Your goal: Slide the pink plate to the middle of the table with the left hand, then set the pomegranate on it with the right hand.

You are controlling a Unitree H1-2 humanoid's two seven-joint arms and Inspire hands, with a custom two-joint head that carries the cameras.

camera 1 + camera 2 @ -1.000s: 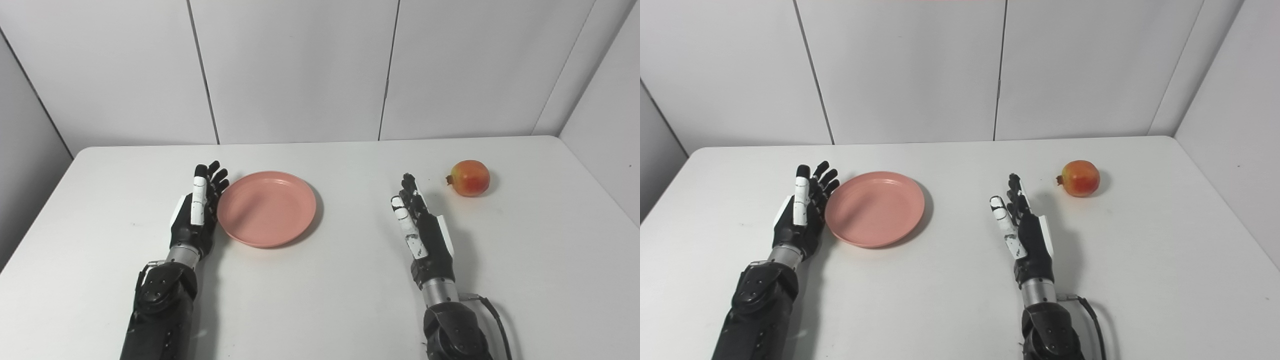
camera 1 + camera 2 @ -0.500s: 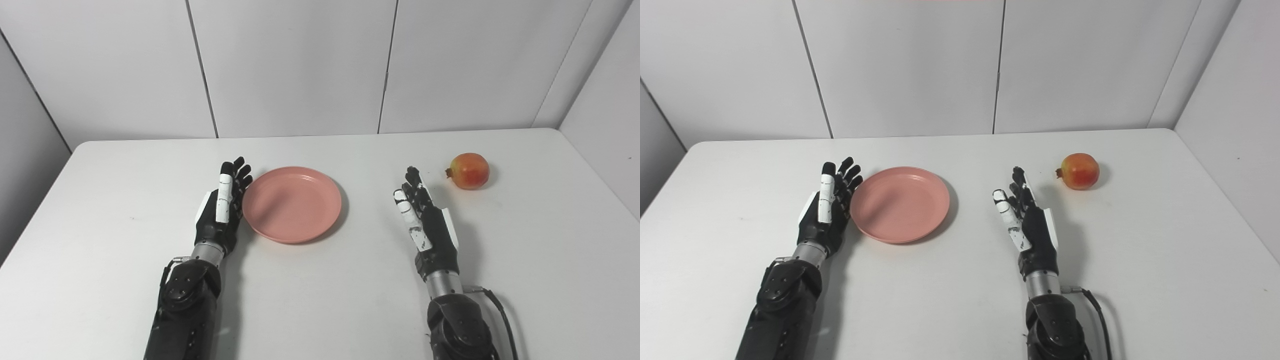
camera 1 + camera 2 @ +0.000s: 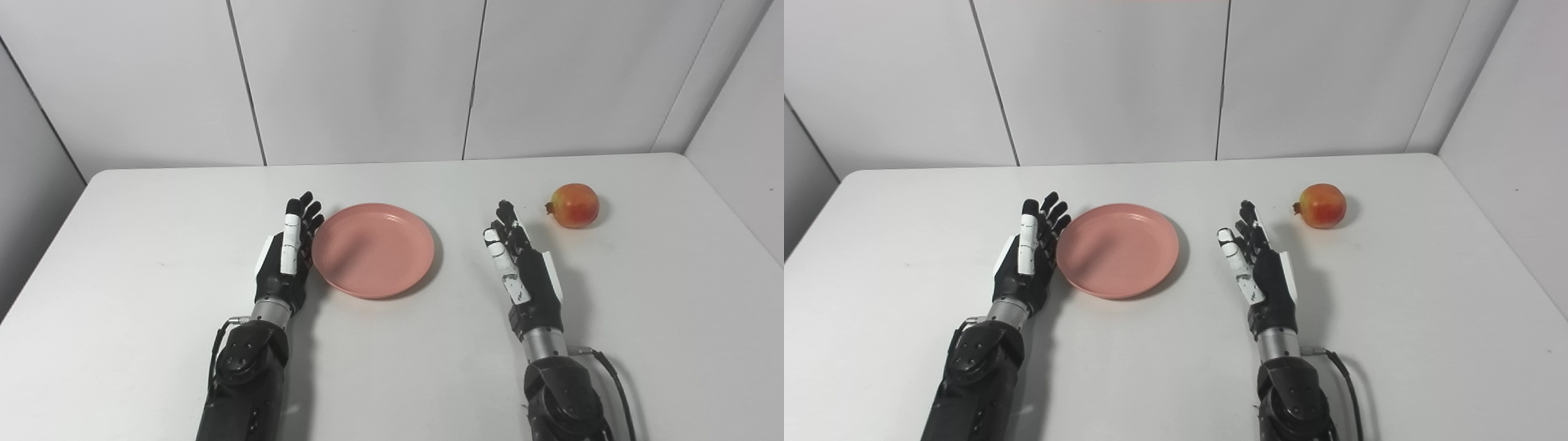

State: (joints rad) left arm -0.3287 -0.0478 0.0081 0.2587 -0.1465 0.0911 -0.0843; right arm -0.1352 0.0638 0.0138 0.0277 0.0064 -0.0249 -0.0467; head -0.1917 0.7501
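Note:
The pink plate lies flat on the white table, near its middle. My left hand stands on edge against the plate's left rim, fingers straight and apart, holding nothing. My right hand stands on edge to the right of the plate with a gap between them, also open and empty. The pomegranate, red and yellow, rests on the table beyond and to the right of my right hand, untouched.
Grey wall panels close the table's far side and right side. A black cable trails from my right forearm near the front edge. Bare tabletop lies at the far left and front.
My left hand has pushed the plate to the right, toward the table's middle. The right hand and pomegranate hold their places; the camera has tilted a little, shifting the whole picture.

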